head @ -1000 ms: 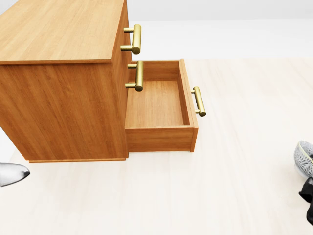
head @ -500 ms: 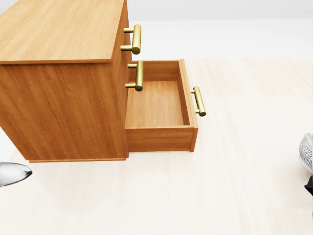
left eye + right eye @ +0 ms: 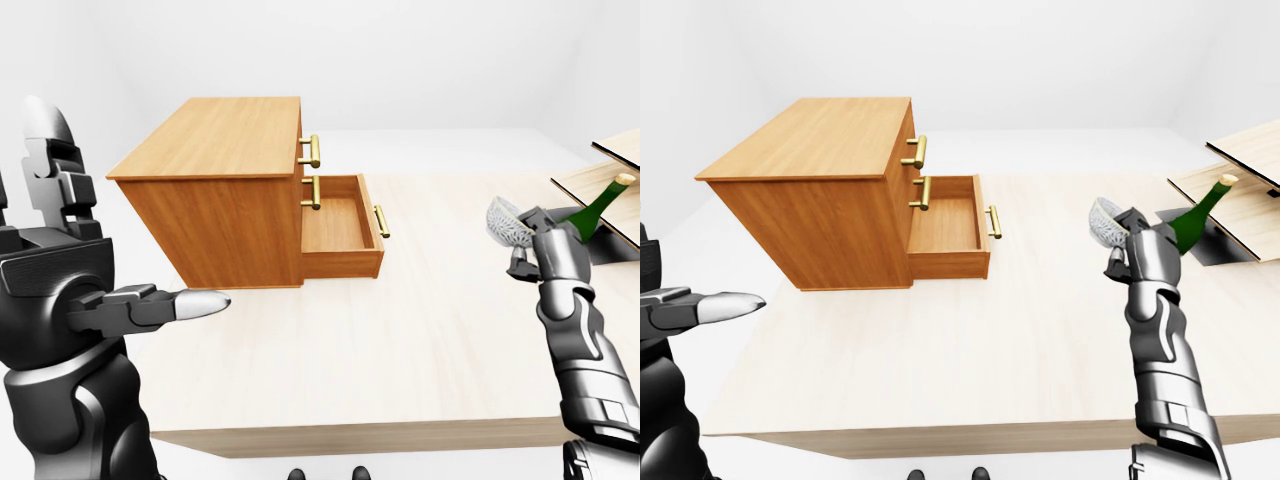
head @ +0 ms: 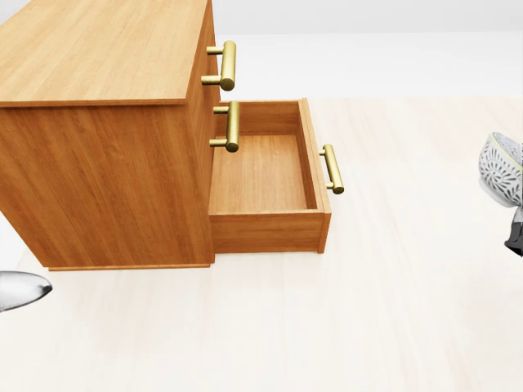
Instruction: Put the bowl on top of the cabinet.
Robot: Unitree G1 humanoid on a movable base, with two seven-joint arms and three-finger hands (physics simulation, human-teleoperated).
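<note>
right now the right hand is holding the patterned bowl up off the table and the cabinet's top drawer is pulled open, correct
Not quite. The right hand does hold the patterned bowl up off the table, but the open drawer is the cabinet's lowest one; the two drawers above it are shut, as the head view shows.

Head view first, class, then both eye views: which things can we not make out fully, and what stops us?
- White patterned bowl: head view's right edge cuts it off.
- Right hand: its grip under the bowl is hidden by its own fingers.
- Green glass bottle: lower part hidden behind the right hand in the right-eye view.
- Wooden cabinet: left side cropped in head view.
- Left hand: only a silver fingertip shows in head view.
</note>
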